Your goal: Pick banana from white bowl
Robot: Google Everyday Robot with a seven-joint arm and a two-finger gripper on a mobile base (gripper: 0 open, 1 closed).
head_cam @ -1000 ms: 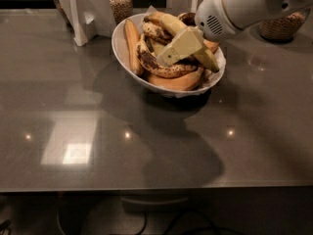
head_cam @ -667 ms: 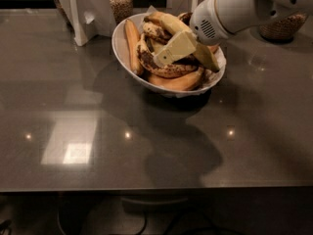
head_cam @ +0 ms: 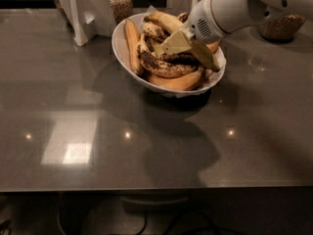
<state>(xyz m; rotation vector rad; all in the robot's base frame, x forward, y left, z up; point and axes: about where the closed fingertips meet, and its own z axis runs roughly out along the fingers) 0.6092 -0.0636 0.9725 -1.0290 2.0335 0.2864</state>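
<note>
The white bowl (head_cam: 122, 50) stands at the back middle of the grey table, lined with crinkled paper and full of bananas. A smooth pale yellow banana (head_cam: 165, 20) lies along the far side of the pile. Brown-spotted blackened bananas (head_cam: 164, 66) lie in the middle, and orange-yellow ones (head_cam: 131, 40) at the left and front. My gripper (head_cam: 190, 50) comes in from the upper right on a white arm. It is low over the bowl's right half, open, with its cream fingers (head_cam: 174, 43) spread across the smooth pale yellow banana. It holds nothing.
A white holder (head_cam: 80, 13) and a glass jar of grain (head_cam: 120, 1) stand behind the bowl at the left. Another grain container (head_cam: 283, 28) is at the back right. The table's front edge (head_cam: 156, 187) runs across the lower part of the view.
The gripper has shifted a little to the left and farther into the bowl over the bananas. The bananas and bowl have not moved.
</note>
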